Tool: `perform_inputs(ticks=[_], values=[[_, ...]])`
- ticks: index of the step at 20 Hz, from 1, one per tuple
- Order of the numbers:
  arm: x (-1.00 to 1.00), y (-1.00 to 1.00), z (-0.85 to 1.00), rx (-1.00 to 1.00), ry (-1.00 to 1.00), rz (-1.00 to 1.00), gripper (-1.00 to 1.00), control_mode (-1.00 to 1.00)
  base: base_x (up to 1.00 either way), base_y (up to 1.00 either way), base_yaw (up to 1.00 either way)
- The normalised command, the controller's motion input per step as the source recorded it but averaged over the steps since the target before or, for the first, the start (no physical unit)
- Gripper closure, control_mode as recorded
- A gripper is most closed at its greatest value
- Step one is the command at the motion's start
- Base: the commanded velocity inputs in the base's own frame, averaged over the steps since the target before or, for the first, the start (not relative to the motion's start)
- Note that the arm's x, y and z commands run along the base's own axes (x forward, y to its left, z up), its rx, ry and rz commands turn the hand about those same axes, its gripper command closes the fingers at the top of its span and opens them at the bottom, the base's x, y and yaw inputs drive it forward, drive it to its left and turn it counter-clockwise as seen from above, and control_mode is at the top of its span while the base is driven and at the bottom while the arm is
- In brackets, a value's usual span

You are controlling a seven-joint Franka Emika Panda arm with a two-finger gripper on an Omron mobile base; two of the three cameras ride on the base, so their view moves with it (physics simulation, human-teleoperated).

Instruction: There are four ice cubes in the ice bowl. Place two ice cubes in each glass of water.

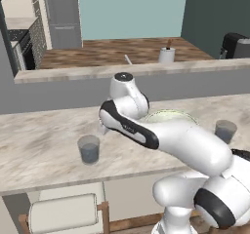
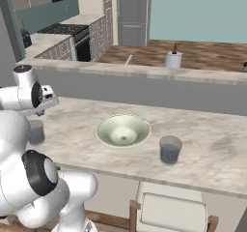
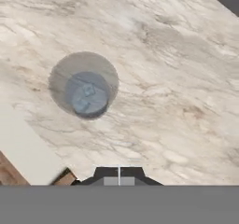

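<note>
Where the hand view looks straight down on the marble counter (image 3: 177,106), one glass of water (image 3: 84,85) stands under it, bluish-grey water in it and two small pale ice cubes (image 3: 85,97) in the water, one nearer the middle and one toward the lower edge. The gripper (image 3: 119,175) hovers above, off to the side of the glass, its dark fingertips pressed together with nothing between them. In the right base view the ice bowl (image 2: 123,130), pale cream-green, wide and shallow, sits mid-counter with no cube visible inside. The second glass of water (image 2: 170,150) stands just beside the bowl, nearer the counter's front edge. A white mug (image 2: 173,59) with a brown stick stands beyond the raised ledge. A cushioned chair (image 2: 173,211) stands below the counter's front edge.
</note>
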Motion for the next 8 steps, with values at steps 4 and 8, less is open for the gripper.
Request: perform_inputs(ticks=[4,8], values=[[-0.66,-1.0,0.31,0.21,0.0,-0.21,1.0,-1.0,0.0,0.0,0.0],[-0.57,-1.0,0.12,0.21,0.0,-0.26,1.0,-1.0,0.0,0.0,0.0]])
